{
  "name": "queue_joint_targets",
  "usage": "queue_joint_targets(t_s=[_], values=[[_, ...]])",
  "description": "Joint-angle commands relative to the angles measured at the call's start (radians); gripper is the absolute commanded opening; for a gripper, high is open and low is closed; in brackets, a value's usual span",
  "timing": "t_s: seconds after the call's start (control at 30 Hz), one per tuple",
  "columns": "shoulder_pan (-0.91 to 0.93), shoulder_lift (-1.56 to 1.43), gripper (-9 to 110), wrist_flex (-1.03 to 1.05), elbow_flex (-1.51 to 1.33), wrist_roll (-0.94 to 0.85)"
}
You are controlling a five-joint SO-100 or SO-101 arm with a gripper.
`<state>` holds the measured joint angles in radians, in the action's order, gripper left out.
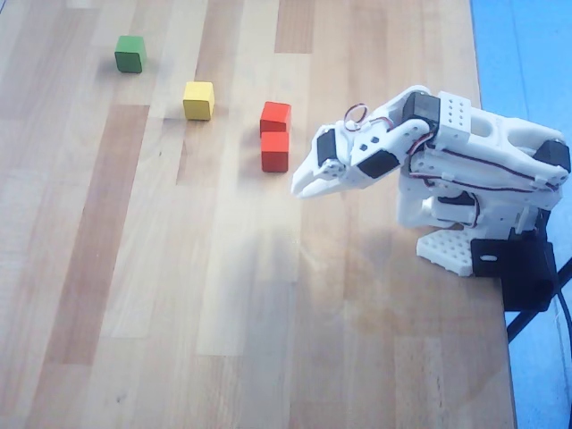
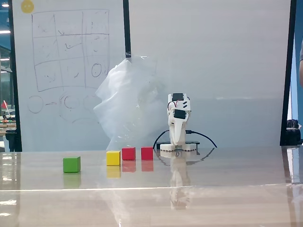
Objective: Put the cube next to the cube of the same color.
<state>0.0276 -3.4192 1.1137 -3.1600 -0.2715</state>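
Note:
Two red cubes sit side by side with a small gap between them on the wooden table: one (image 1: pixel 275 116) and the other (image 1: pixel 275 152) in the overhead view, and in the fixed view one (image 2: pixel 129 153) and the other (image 2: pixel 147 152). A yellow cube (image 1: pixel 198 100) (image 2: pixel 113 158) lies left of them and a green cube (image 1: pixel 130 54) (image 2: pixel 71 164) farther left. My white gripper (image 1: pixel 301 189) (image 2: pixel 176 144) hangs folded back near the arm's base, right of the red pair, shut and holding nothing.
The arm's base (image 1: pixel 465 223) stands at the table's right edge, with a black clamp and cable beside it. In the fixed view a crumpled plastic sheet (image 2: pixel 125 104) and a whiteboard (image 2: pixel 66 52) stand behind the table.

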Motion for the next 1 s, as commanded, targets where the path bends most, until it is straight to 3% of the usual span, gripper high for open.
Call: queue_joint_targets(t_s=[0.0,0.97], values=[[0.021,-0.034,0,0.002,0.017,0.008],[0.023,-0.026,0,0.018,0.057,0.008]])
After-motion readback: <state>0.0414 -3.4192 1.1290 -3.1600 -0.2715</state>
